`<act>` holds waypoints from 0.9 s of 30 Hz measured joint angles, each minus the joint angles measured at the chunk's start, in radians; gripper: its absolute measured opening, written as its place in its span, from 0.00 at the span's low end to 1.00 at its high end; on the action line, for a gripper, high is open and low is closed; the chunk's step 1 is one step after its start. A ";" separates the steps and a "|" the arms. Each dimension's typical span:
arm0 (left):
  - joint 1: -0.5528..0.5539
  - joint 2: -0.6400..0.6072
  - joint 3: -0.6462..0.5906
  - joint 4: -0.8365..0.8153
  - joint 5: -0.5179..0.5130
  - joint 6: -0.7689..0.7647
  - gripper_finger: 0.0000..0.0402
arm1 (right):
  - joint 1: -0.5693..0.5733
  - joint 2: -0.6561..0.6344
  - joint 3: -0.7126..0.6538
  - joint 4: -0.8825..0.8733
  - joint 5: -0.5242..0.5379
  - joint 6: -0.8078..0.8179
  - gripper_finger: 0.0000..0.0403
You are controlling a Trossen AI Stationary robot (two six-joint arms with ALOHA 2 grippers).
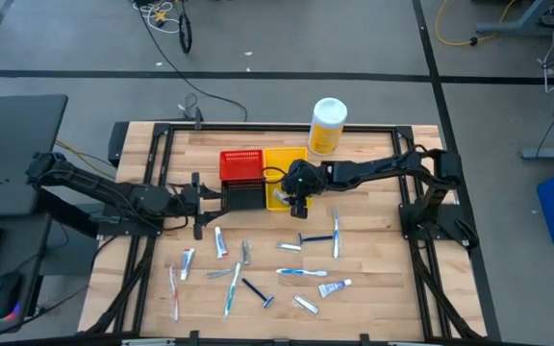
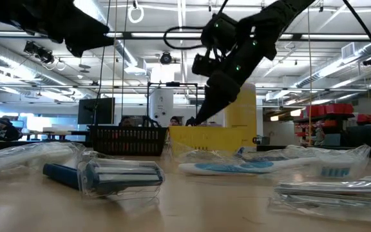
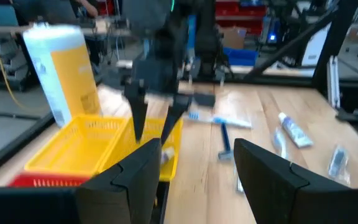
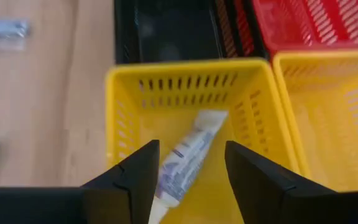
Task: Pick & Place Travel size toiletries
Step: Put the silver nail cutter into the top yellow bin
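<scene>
Toiletries lie loose on the wooden table: toothbrushes [image 1: 301,272] [image 1: 231,293], a blue razor [image 1: 258,291] and small tubes [image 1: 333,286] [image 1: 221,240]. One white tube [image 4: 179,171] lies flat on the floor of the yellow bin [image 1: 282,168] [image 4: 123,112]. My right gripper [image 1: 299,202] [image 4: 191,146] hangs open over that bin, pointing down, with its fingers on either side of the tube and apart from it. My left gripper [image 1: 203,198] [image 3: 197,149] waits open and level, just left of the black bin [image 1: 243,196].
A red bin [image 1: 241,163] stands beside the yellow one, with the black bin in front of it. A tall yellow bottle with a white cap [image 1: 327,125] stands behind the bins, near the far edge. Bare wood lies right of the scattered items.
</scene>
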 joint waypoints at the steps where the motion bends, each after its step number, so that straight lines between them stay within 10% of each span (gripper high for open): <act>1: 0.000 0.000 0.000 -0.009 0.000 -0.020 0.53 | 0.006 -0.008 0.006 -0.010 0.000 0.000 0.49; 27: -0.011 0.046 0.000 -0.048 0.100 -0.146 0.53 | 0.248 -0.196 0.013 -0.376 -0.001 0.159 0.50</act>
